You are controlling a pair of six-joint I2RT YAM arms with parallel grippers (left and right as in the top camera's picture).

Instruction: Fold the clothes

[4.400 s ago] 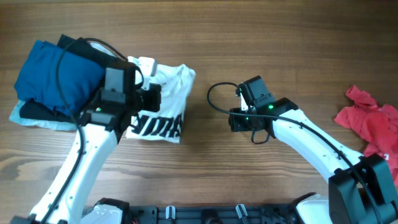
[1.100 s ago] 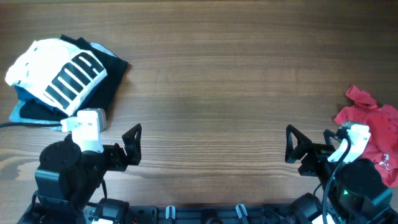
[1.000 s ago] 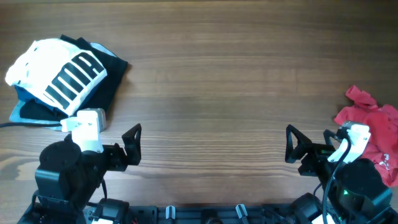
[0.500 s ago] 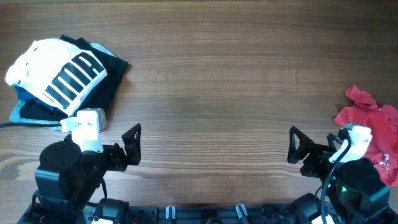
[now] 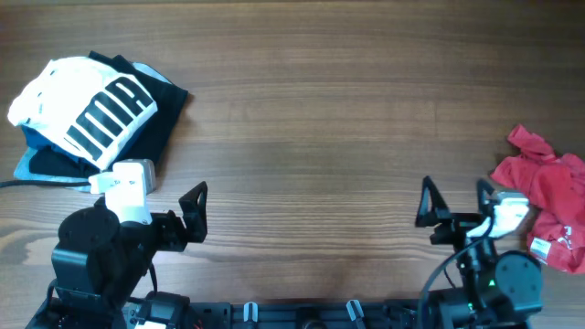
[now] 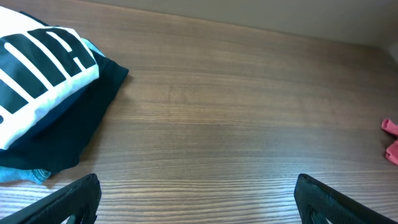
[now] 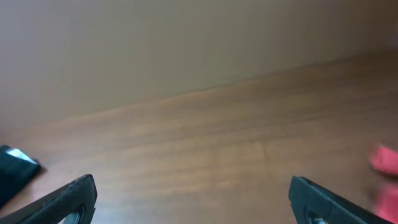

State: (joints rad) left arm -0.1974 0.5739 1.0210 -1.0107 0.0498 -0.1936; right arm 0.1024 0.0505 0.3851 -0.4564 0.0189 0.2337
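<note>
The clothes lie in two places. At the back left is a stack: a folded white T-shirt [image 5: 87, 114] with black striped letters on top, a black garment [image 5: 164, 110] under it and a blue one [image 5: 32, 166] at the bottom. A crumpled red garment [image 5: 548, 187] lies at the right edge. My left gripper [image 5: 194, 215] is open and empty near the front edge, to the right of and nearer than the stack. My right gripper [image 5: 454, 206] is open and empty near the front edge, left of the red garment. In the left wrist view, the white T-shirt [image 6: 37, 74] is at far left and the left gripper [image 6: 199, 202] is over bare wood.
The wooden table [image 5: 311, 119] runs wide between the stack and the red garment. In the right wrist view, the right gripper [image 7: 193, 202] faces a blurred table, with a dark corner of the stack [image 7: 15, 171] at left and a red blur [image 7: 385, 165] at right.
Seconds ago the left gripper was at the white T-shirt mid-table; it now lies folded on the stack, both arms drawn back. In the last second the right gripper turned slightly; the left stayed still.
</note>
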